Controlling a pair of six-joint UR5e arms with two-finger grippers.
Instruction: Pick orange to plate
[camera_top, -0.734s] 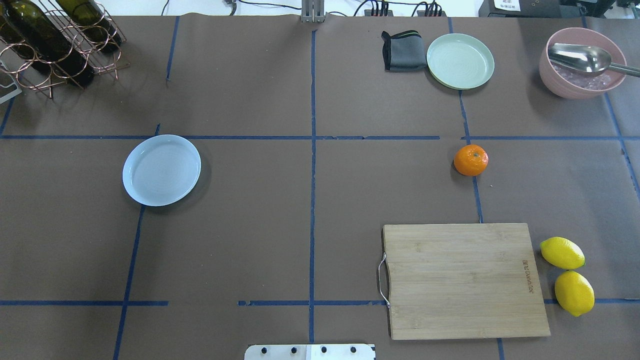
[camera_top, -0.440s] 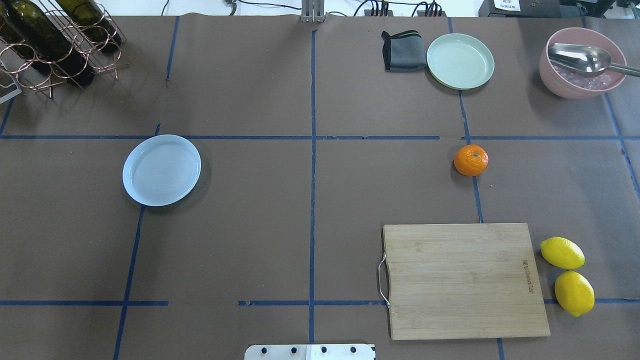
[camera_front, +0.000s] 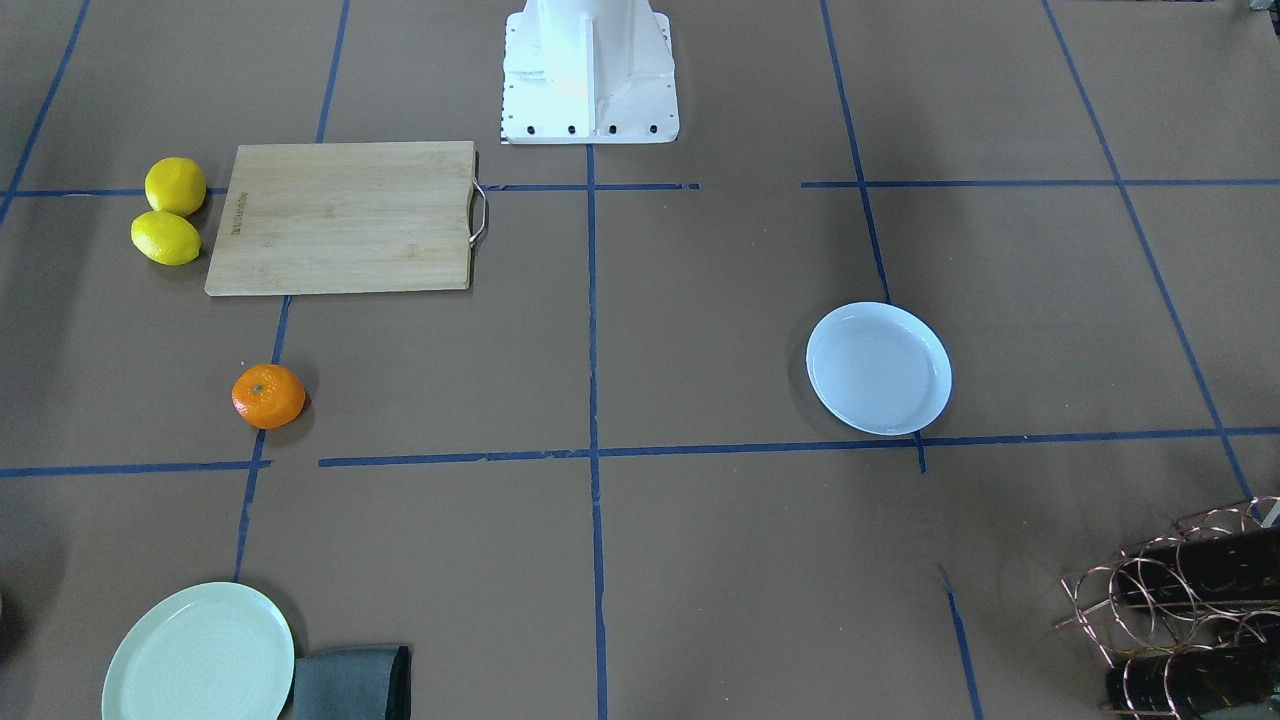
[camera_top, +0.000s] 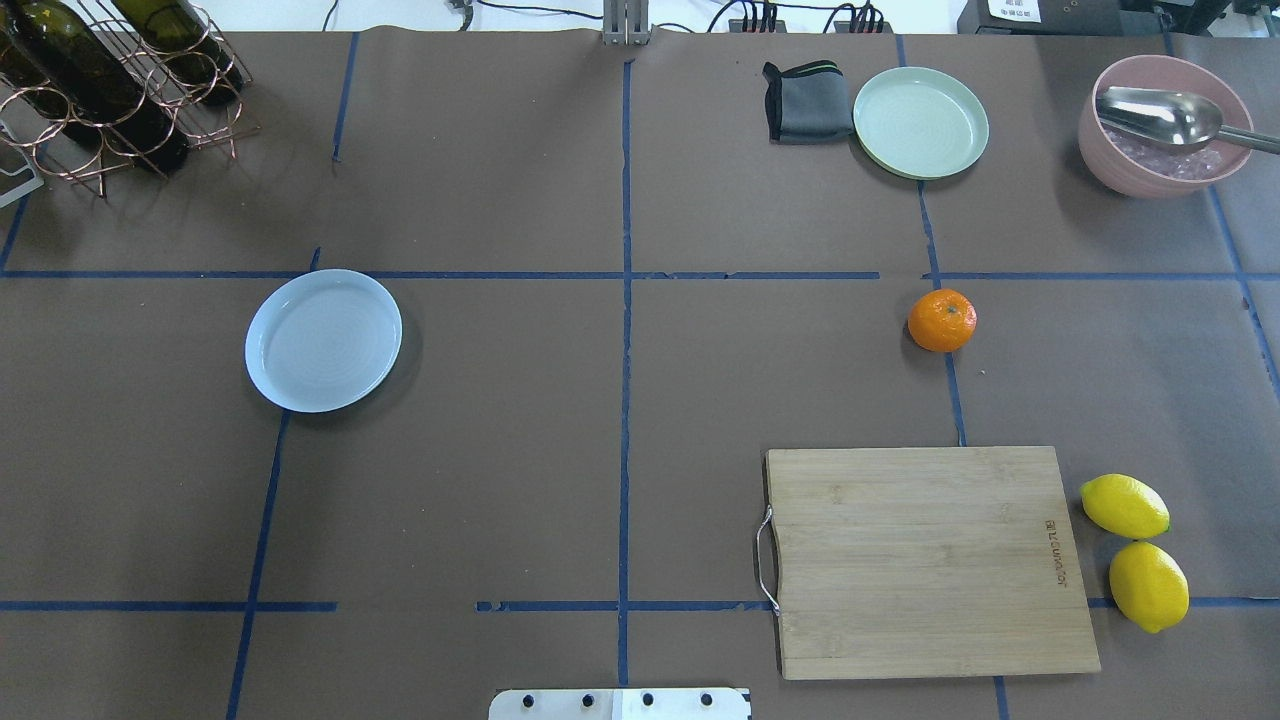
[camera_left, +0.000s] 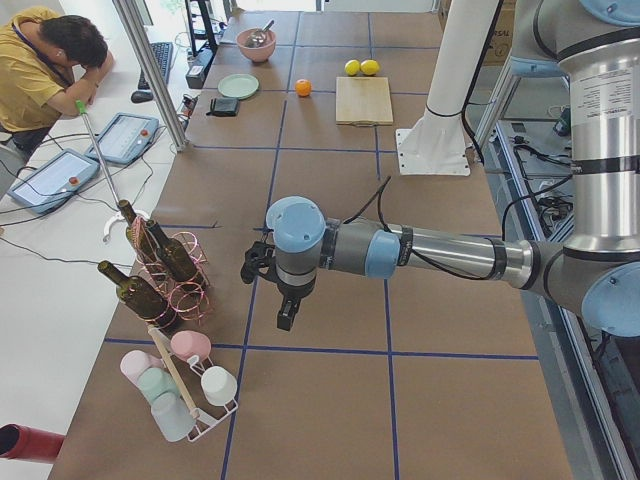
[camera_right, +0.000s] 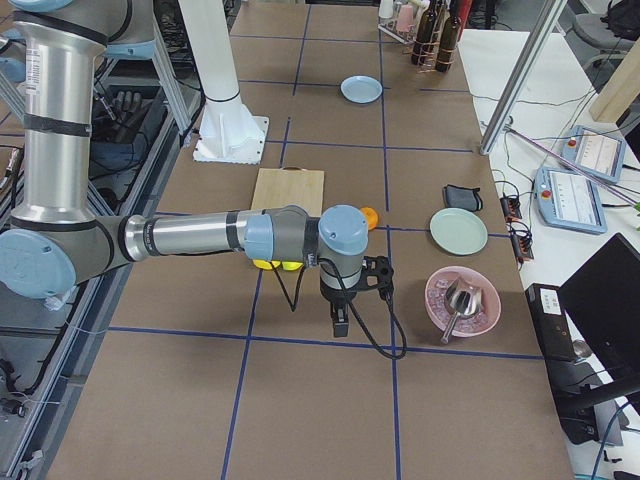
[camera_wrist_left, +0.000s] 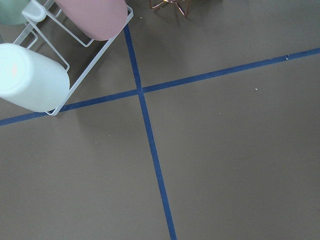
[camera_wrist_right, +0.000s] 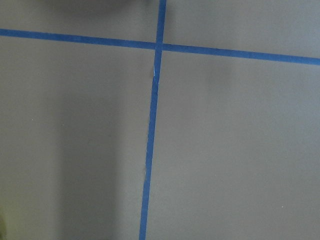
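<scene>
The orange (camera_top: 942, 320) rests on the brown table cover on the right half of the overhead view, beyond the cutting board; it also shows in the front-facing view (camera_front: 268, 396). The white, faintly bluish plate (camera_top: 323, 340) stands empty on the left half (camera_front: 878, 368), far from the orange. Neither gripper shows in the overhead or front-facing views. The left gripper (camera_left: 285, 315) hangs over the table's left end by the bottle rack. The right gripper (camera_right: 338, 320) hangs over the right end, near the pink bowl. Whether either is open or shut I cannot tell.
A wooden cutting board (camera_top: 930, 560) lies at the near right with two lemons (camera_top: 1135, 550) beside it. A mint-green plate (camera_top: 921, 122), a grey cloth (camera_top: 805, 100) and a pink bowl with a spoon (camera_top: 1165, 125) line the far right. A bottle rack (camera_top: 110, 80) stands far left.
</scene>
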